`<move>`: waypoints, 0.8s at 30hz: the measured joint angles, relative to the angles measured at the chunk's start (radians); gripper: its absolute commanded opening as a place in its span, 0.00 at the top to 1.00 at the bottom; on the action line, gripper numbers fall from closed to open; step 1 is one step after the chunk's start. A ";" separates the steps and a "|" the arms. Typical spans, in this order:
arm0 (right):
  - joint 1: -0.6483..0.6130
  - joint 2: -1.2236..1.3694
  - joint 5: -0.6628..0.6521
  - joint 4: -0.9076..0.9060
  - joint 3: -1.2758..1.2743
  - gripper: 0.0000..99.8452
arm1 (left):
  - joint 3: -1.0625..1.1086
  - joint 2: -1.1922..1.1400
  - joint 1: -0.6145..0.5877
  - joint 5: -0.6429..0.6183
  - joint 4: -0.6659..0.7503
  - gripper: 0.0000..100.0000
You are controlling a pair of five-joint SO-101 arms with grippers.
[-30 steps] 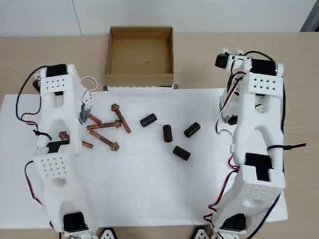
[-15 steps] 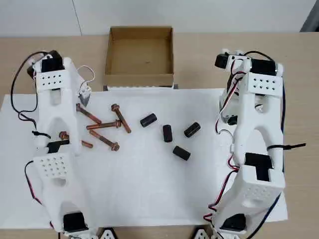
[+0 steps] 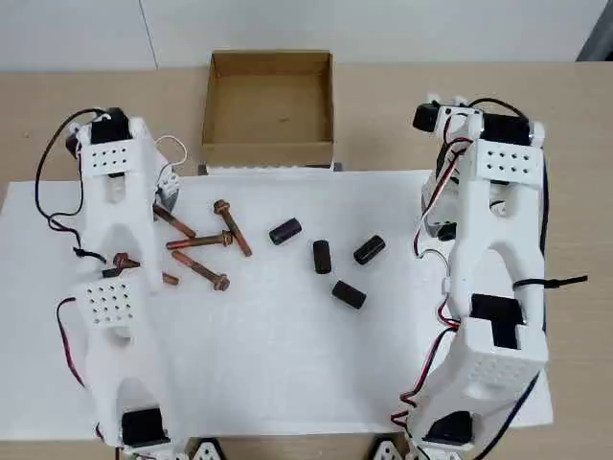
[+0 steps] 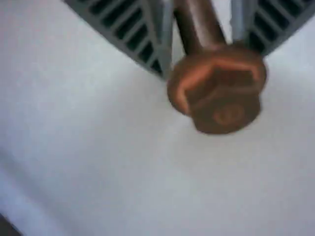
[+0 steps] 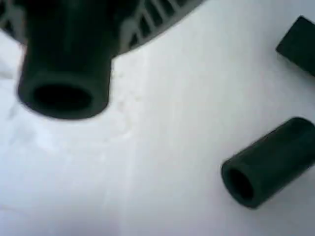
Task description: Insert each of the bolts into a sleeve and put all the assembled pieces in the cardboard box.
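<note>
The left gripper [image 4: 199, 22] was clamped on a copper bolt [image 4: 216, 91] over the white sheet [image 3: 287, 364] at the bench's [image 3: 383, 96] left side. Just beside it lay loose bolts [image 3: 201, 241], with the cardboard box [image 3: 270, 151] behind them and four black sleeves [image 3: 322, 256] mid-sheet. The right gripper [image 5: 74, 22] was clamped on a fifth sleeve [image 5: 64, 73].

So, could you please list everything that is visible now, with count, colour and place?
Box: one, brown cardboard, empty, at the sheet's far edge.
Sheet: one, white, on the table.
Table: one, light wood.
Bolts: five, copper; four on the sheet's left part, one in the left gripper.
Sleeves: five, black; four mid-sheet, one in the right gripper.
Arms: two, white, at the sheet's sides.
Left gripper: shut on a bolt.
Right gripper: shut on a sleeve.
</note>
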State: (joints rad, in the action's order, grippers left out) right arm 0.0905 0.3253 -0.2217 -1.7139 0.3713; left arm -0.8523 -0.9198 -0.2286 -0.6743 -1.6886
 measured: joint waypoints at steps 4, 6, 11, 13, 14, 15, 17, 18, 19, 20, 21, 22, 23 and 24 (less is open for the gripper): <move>0.000 0.000 0.000 0.000 0.000 1.00 | -0.034 -0.041 0.002 0.000 -0.002 0.95; 0.000 0.000 0.000 0.000 0.000 1.00 | -0.051 -0.054 0.002 0.000 -0.003 1.00; 0.000 -0.002 0.000 0.000 0.000 1.00 | -0.100 -0.081 0.005 0.008 -0.029 1.00; 0.000 -0.008 0.000 0.000 0.000 1.00 | -0.121 -0.084 0.005 0.008 -0.040 1.00; 0.000 -0.011 0.000 0.000 0.000 1.00 | -0.127 -0.086 0.005 0.008 -0.041 1.00; -0.005 -0.018 0.000 0.000 0.000 1.00 | -0.133 -0.087 0.005 0.008 -0.044 1.00; -0.015 -0.048 0.000 -0.003 0.000 1.00 | -0.146 -0.089 0.005 0.031 -0.046 1.00; -0.023 -0.069 0.000 -0.003 0.000 1.00 | -0.153 -0.089 0.005 0.044 -0.048 1.00; -0.032 -0.097 0.000 -0.003 0.000 1.00 | -0.160 -0.091 0.005 0.058 -0.048 1.00; -0.040 -0.126 0.000 -0.003 0.000 1.00 | -0.163 -0.091 0.008 0.074 -0.048 1.00; -0.051 -0.155 0.000 -0.003 0.000 1.00 | -0.163 -0.091 0.012 0.091 -0.048 1.00; -0.061 -0.184 0.000 -0.003 0.000 1.00 | -0.163 -0.083 0.017 0.107 -0.048 1.00; -0.072 -0.212 0.000 -0.003 0.000 1.00 | -0.163 -0.071 0.020 0.124 -0.046 1.00; -0.081 -0.238 0.000 -0.003 0.000 1.00 | -0.163 -0.051 0.029 0.138 -0.040 1.00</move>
State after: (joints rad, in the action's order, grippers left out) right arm 0.0092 0.0875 -0.2217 -1.7169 0.3713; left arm -1.0150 -0.9705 -0.1995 -0.5363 -1.7285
